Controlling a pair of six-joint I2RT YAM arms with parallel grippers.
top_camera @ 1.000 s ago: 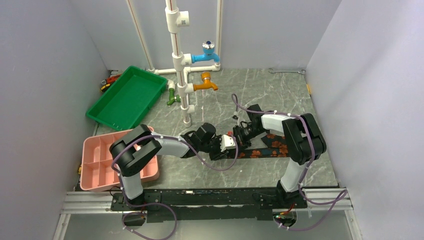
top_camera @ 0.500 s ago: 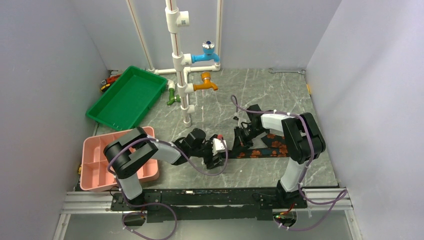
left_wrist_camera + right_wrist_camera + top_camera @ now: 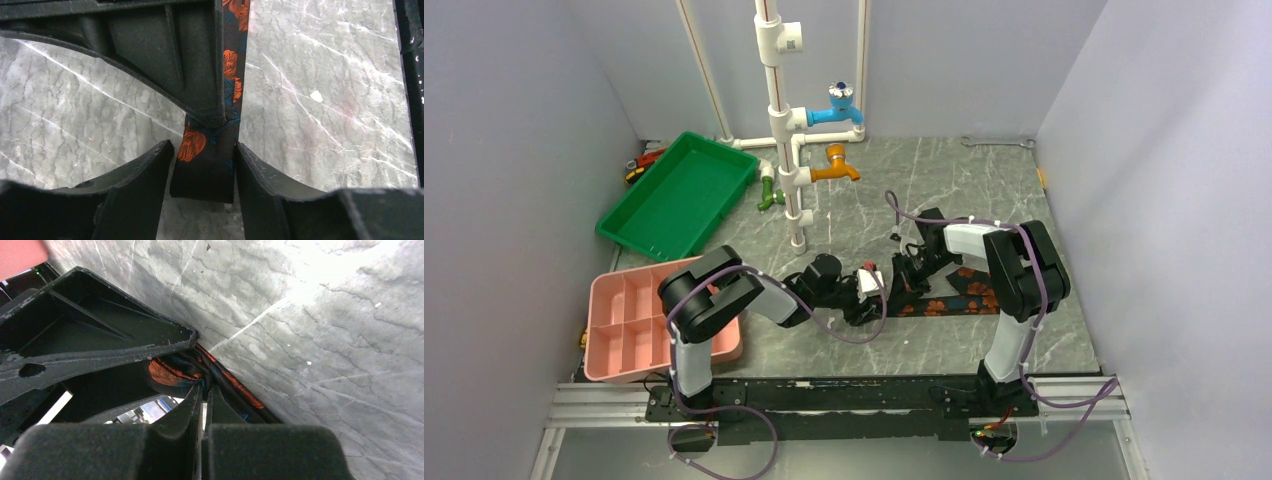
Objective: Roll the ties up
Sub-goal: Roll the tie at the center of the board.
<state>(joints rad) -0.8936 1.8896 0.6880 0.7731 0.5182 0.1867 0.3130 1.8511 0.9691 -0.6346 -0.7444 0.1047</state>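
Observation:
The black tie [image 3: 954,303] with orange-red flowers lies flat on the marble table, in front of the right arm. My right gripper [image 3: 902,280] sits at its left part. In the right wrist view its jaws [image 3: 204,388] are pinched on a bunched fold of the tie [image 3: 170,374]. My left gripper [image 3: 874,290] is just left of it. In the left wrist view its jaws [image 3: 202,146] straddle the tie's narrow flat end [image 3: 207,170], with the right finger touching the edge and a thin gap at the left finger.
A pink compartment box [image 3: 629,325] sits at the front left, with a green tray [image 3: 679,190] behind it. A white pipe stand [image 3: 796,150] with blue and orange taps rises at the back centre. A wrench [image 3: 999,143] lies at the back right. Walls close in on three sides.
My left gripper drew back to the left half a second ago and has returned right to the tie's end. The right gripper has stayed on the tie.

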